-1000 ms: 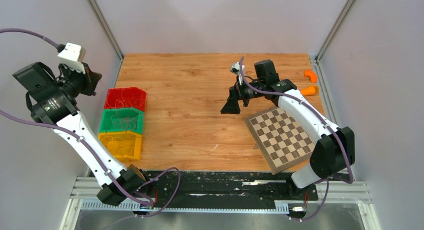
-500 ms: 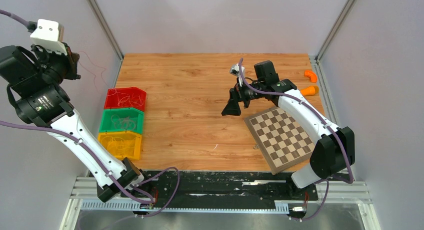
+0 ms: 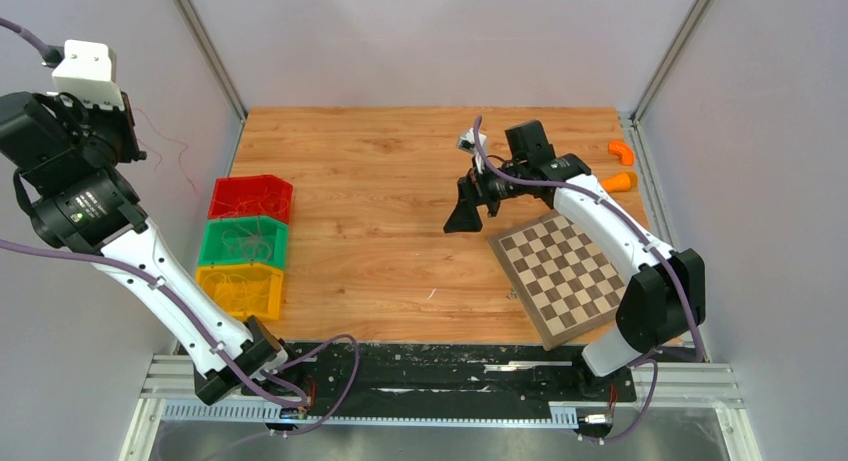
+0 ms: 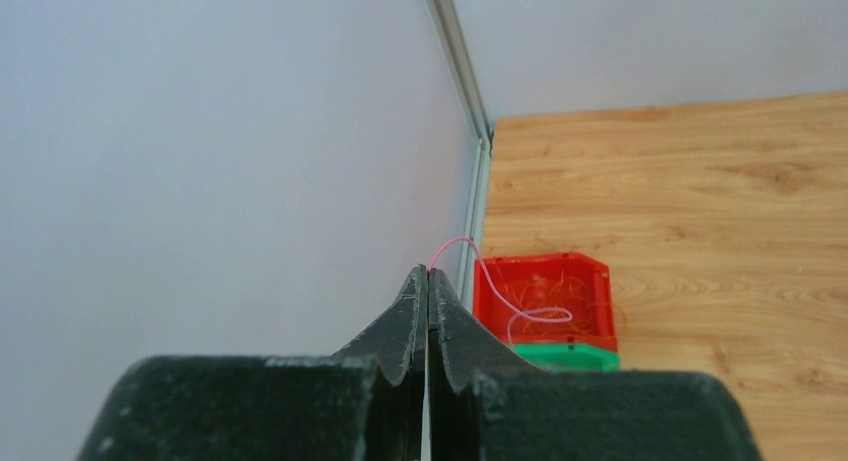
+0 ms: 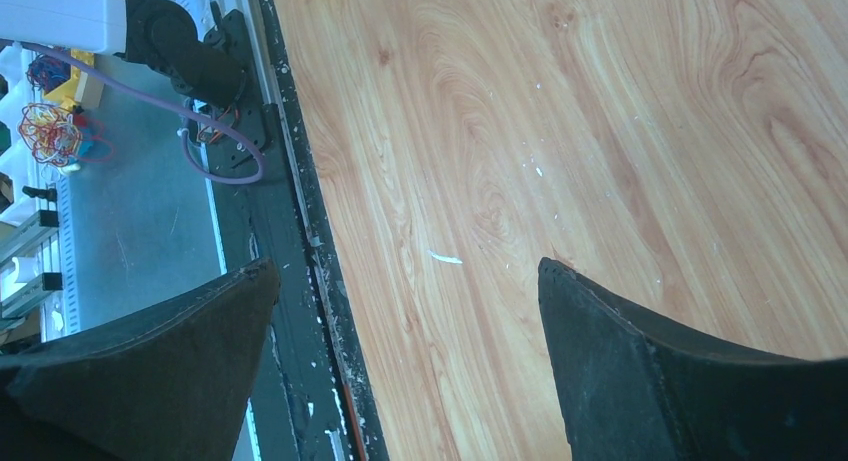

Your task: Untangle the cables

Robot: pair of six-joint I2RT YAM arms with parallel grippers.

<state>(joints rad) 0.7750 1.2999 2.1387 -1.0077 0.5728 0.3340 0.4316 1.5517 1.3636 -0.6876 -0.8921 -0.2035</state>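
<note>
Left gripper [image 4: 428,274], above the red plastic bin [image 4: 600,291], pinches a thin pink-red wire cable [image 4: 483,271] — its length hanging free in the air. Right gripper [image 5: 407,265], well apart from it — wide, empty.

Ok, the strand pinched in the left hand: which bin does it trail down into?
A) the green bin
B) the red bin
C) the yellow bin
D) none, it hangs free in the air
D: in the left wrist view the thin pink cable arches from the tips of the shut left hand and hangs free in the air.
</note>
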